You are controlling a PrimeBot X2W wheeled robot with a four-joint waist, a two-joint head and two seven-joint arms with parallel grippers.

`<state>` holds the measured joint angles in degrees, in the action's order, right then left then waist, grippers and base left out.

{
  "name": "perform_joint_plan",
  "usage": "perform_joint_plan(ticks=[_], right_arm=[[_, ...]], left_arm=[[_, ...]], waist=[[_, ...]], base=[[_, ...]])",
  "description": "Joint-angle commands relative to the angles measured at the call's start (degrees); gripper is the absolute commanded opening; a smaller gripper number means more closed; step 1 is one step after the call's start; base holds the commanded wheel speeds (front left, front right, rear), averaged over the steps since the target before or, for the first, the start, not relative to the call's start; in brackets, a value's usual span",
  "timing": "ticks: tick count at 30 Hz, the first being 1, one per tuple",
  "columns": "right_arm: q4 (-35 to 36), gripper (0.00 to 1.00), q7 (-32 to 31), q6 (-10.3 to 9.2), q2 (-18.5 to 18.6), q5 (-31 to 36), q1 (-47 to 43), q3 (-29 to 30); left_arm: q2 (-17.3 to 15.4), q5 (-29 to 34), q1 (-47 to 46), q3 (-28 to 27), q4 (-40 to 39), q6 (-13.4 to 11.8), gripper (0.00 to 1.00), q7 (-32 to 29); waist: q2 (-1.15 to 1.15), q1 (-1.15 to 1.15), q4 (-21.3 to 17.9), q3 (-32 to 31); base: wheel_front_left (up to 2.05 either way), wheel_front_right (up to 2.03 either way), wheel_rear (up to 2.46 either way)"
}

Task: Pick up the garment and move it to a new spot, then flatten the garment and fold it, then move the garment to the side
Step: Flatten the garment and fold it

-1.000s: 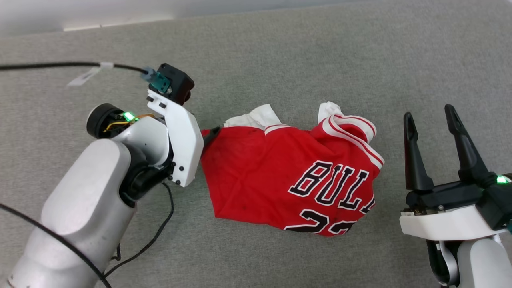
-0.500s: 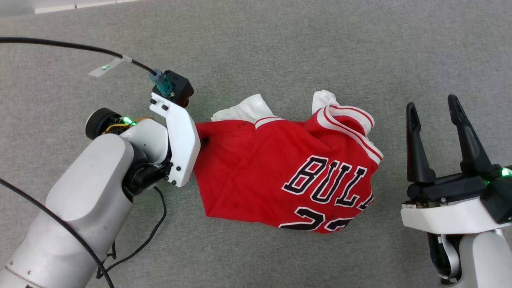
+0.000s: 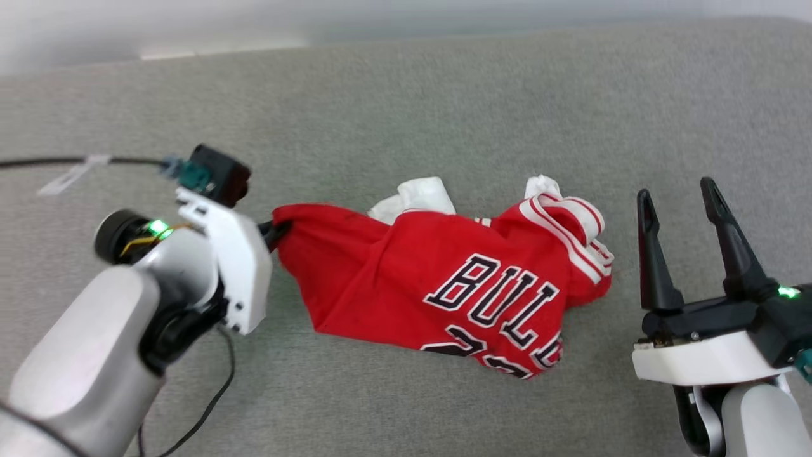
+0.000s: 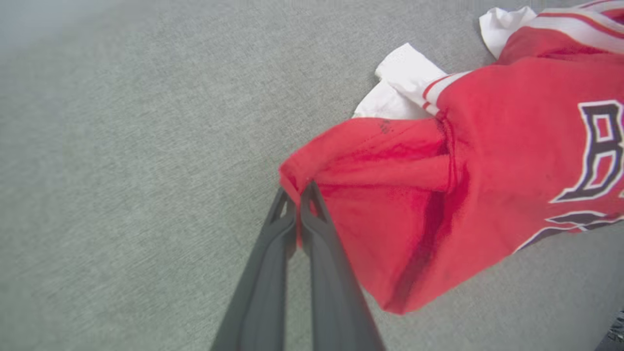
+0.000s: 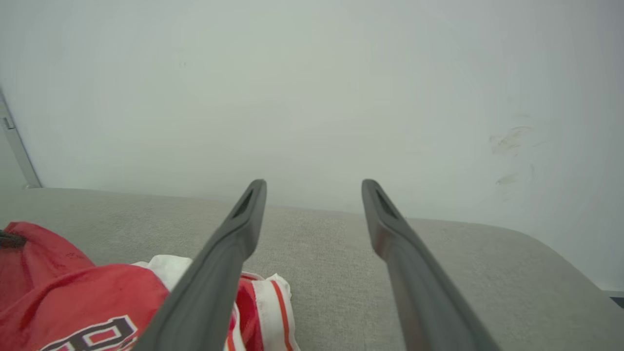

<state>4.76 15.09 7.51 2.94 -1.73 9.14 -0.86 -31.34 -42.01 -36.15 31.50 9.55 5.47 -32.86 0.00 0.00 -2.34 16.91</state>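
The garment [image 3: 438,279] is a red jersey with white sleeves and black "BULLS" lettering, lying crumpled on the grey cloth surface [image 3: 406,114]. My left gripper [image 3: 276,230] is shut on its left red corner, which is pulled out toward the left. In the left wrist view the two dark fingers [image 4: 312,229] pinch the red hem [image 4: 292,175] of the garment [image 4: 487,161]. My right gripper [image 3: 675,203] stands open to the right of the garment, apart from it; in the right wrist view its fingers [image 5: 239,239] are spread with the garment [image 5: 87,302] at the lower left.
A black cable [image 3: 63,162] runs to the left wrist and another cable [image 3: 216,393] trails below the left arm. A pale wall [image 5: 312,87] rises behind the grey surface's far edge.
My left gripper has shut on the garment's left corner and pulled it leftward, stretching the red cloth. The head camera has shifted. The right gripper stays open.
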Motion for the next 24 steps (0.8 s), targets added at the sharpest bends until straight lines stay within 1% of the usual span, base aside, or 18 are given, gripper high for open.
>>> perform_joint_plan(ticks=[1,5,6,7,8,9,10,11,14,15,17,22,23,24], right_arm=[[-0.41,1.00,0.11,-0.04,-0.11,0.22,-1.23,-0.05],[-1.11,1.00,0.11,-0.04,-0.11,0.75,-2.60,0.06],[-1.11,1.00,0.11,-0.04,-0.11,0.75,-2.60,0.06],[-1.31,1.00,0.11,-0.04,-0.11,0.96,-3.20,-0.19],[-1.31,1.00,0.11,-0.04,-0.11,0.96,-3.20,-0.19],[-1.64,1.00,0.11,-0.04,-0.11,1.30,-3.81,-0.34],[-1.78,1.00,0.11,-0.04,-0.10,1.32,-3.91,-0.29],[-1.78,1.00,0.11,-0.04,-0.10,1.32,-3.91,-0.29],[-2.19,1.00,0.11,-0.04,-0.11,1.72,-4.54,-0.52],[-2.54,1.00,0.11,-0.04,-0.10,1.94,-4.89,-0.59],[-2.73,1.00,0.11,-0.04,-0.11,1.95,-4.80,-0.67],[-3.32,1.00,0.11,-0.04,-0.11,2.17,-4.81,-1.24],[-3.37,1.00,0.11,-0.04,-0.11,2.18,-4.82,-1.31],[-3.36,1.00,0.11,-0.04,-0.11,2.17,-4.89,-1.36]], left_arm=[[-2.32,-0.80,3.94,-1.62,-3.46,-1.24,0.00,1.36],[-6.26,-2.08,12.97,-3.49,-11.49,-4.29,0.00,2.40],[-6.26,-2.08,12.97,-3.49,-11.49,-4.29,0.00,2.40],[-8.12,-3.05,18.24,-3.61,-14.92,-5.71,0.00,1.88],[-8.12,-3.05,18.24,-3.61,-14.92,-5.71,0.00,1.88],[-9.60,-3.92,23.41,-3.32,-17.33,-7.04,0.00,1.50],[-10.10,-4.30,25.91,-3.02,-18.30,-7.64,0.00,1.45],[-10.10,-4.30,25.91,-3.02,-18.30,-7.64,0.00,1.45],[-10.35,-5.12,31.73,-1.92,-19.25,-8.91,0.00,1.92],[-9.67,-5.39,34.23,-0.79,-18.80,-9.12,0.00,2.31],[-9.21,-5.48,34.99,-0.22,-18.37,-9.15,0.00,2.44],[-6.49,-5.41,36.08,1.70,-15.23,-8.48,0.00,3.93],[-5.96,-4.89,35.62,1.79,-14.76,-8.29,0.32,4.81],[-5.39,-4.76,35.16,1.54,-14.16,-8.39,1.00,5.67]], waist=[[0.00,0.00,2.42,-3.39],[0.00,0.00,4.04,-6.07],[0.00,0.00,4.04,-6.07],[0.00,0.00,4.64,-7.11],[0.00,0.00,4.64,-7.11],[0.00,0.00,5.13,-8.04],[0.00,0.00,5.35,-8.42],[0.00,0.00,5.35,-8.42],[0.00,0.00,5.79,-9.42],[0.00,0.00,5.95,-10.01],[0.00,0.00,5.97,-10.24],[0.00,0.00,5.66,-11.02],[0.00,0.00,5.57,-11.10],[0.00,0.00,5.48,-11.15]], base=[[0.00,0.00,0.00],[0.00,0.00,0.00],[0.00,0.00,0.00],[0.00,0.00,0.00],[0.00,0.00,0.00],[0.00,0.00,0.00],[0.00,0.00,0.00],[0.00,0.00,0.00],[0.00,0.00,0.00],[0.00,0.00,0.00],[0.00,0.00,0.00],[0.00,0.00,0.00],[0.00,0.00,0.00],[0.00,0.00,0.00]])
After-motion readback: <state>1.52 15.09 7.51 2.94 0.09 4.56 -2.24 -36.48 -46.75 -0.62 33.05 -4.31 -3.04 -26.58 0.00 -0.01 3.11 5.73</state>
